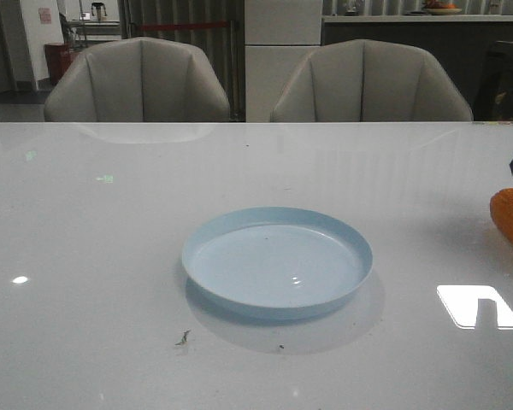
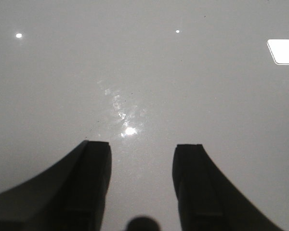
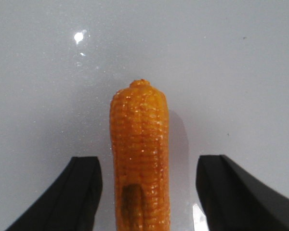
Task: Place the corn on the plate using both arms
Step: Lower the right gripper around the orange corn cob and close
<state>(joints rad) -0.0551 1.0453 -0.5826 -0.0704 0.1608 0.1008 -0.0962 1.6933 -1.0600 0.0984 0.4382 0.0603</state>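
Right gripper (image 3: 147, 192) hangs spread astride the corn (image 3: 139, 154), not touching; left gripper (image 2: 142, 185) hovers spread over bare table (image 2: 144, 72).

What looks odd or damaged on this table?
The corn has a dark brownish patch on its kernels. Small dark specks lie on the table in front of the plate, which is bare.

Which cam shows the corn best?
Right wrist view: the corn fills the middle, kernels sharp, between the open right end effector fingers. Front view catches only its end, cut off at the right edge. Left wrist view shows none.
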